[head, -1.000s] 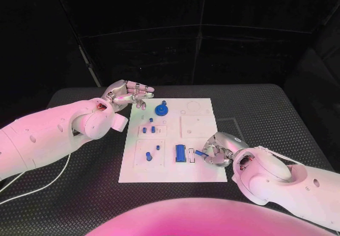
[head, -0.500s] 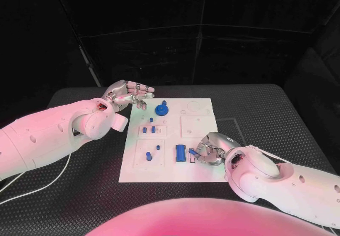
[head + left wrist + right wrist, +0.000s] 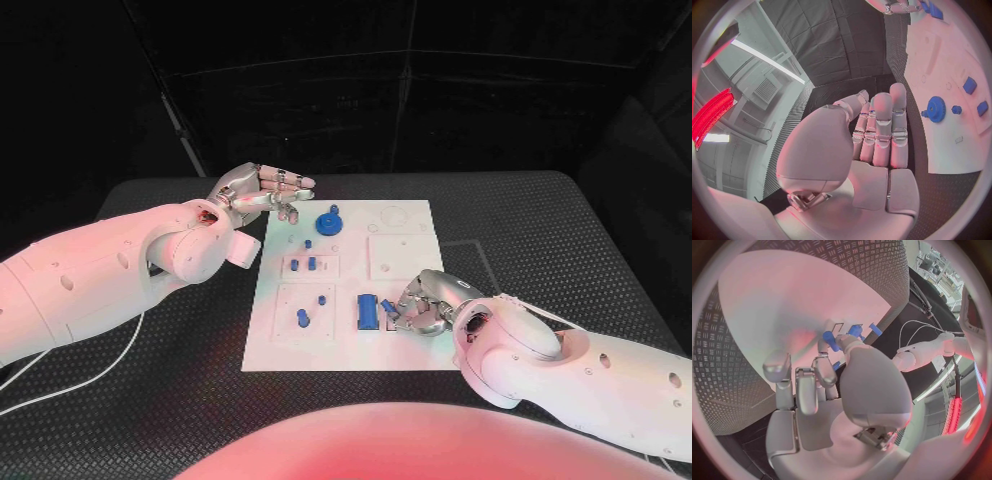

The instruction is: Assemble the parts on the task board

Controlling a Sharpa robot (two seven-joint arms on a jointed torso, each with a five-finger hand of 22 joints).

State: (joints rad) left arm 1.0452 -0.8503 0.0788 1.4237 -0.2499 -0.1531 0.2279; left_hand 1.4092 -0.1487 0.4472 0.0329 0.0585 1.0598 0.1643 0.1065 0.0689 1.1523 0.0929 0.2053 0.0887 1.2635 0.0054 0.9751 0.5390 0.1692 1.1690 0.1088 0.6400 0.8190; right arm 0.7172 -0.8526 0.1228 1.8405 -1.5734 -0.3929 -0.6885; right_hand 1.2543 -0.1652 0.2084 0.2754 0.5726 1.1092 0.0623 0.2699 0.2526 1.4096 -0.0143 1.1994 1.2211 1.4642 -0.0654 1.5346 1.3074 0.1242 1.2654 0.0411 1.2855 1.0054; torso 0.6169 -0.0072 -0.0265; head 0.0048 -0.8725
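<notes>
The white task board [image 3: 346, 345] lies in the middle of the table. My right hand [image 3: 428, 309] hovers over its near right part and pinches a small blue part [image 3: 391, 310] between thumb and a finger; the same part [image 3: 830, 340] shows at the fingertips in the right wrist view. A blue rectangular block [image 3: 368, 312] stands just left of that part. A blue gear [image 3: 330, 222] sits near the far edge, also seen as the gear [image 3: 934, 108]. Small blue pieces [image 3: 302, 265] and a peg [image 3: 303, 318] stand on the left half. My left hand [image 3: 263, 192] hangs off the far left corner, holding nothing.
The black ribbed table [image 3: 548, 230] surrounds the board with free room on the right and far side. A white cable [image 3: 101, 375] runs along the left near side. My left forearm [image 3: 130, 270] lies left of the board.
My right hand has shifted slightly left with the small blue part, closer to the blue block. The left hand has stayed still.
</notes>
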